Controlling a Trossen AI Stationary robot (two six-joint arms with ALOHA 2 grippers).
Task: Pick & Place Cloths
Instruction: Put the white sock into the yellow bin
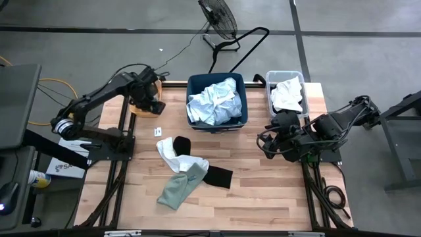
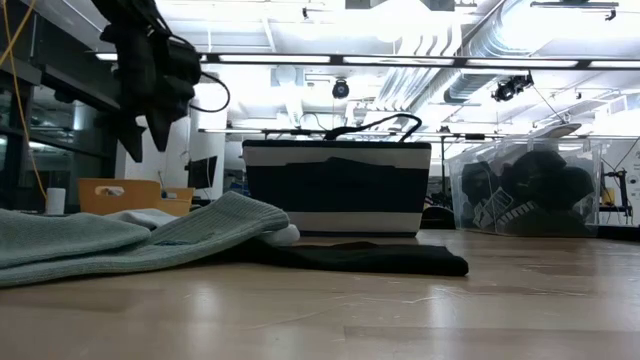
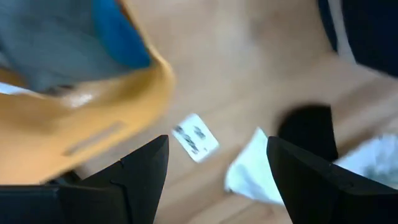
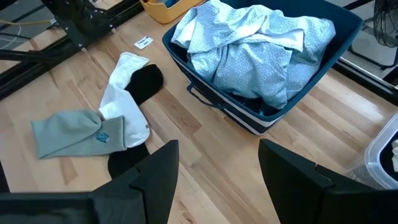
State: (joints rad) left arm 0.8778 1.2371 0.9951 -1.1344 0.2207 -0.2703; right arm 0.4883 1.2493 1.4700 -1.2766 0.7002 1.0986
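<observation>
Soft fabric is what remains on the bare wood: 3 socks lie in a loose heap near the middle of the table (image 1: 263, 197), in front of the navy bin (image 1: 216, 100). They look light and limp, so each should sag and fold when lifted, and a pinch through a bunched fold or a cuff would probably hold better than a grab at a flat edge. The grey-green sock (image 1: 179, 187) is the largest; its long axis runs diagonally, one end toward the table's front left and the other tucked among the other socks. The white sock (image 1: 172, 157) bends from the heap's far left end toward its centre, lying across the black sock (image 1: 180, 143), whose toe shows beside it. The other end of the black sock (image 1: 218, 176) points out to the right, partly under the grey-green one. Pale blue cloths (image 1: 215, 102) already fill the navy bin, and a white cloth (image 1: 287, 96) sits in the clear bin (image 1: 285, 92). The left gripper (image 1: 150, 100) hangs over the orange bin (image 1: 146, 99) at the far left, its fingers spread and holding nothing. The right gripper (image 1: 276, 135) waits near the table's right edge, in front of the clear bin, its fingers likewise spread and empty.
</observation>
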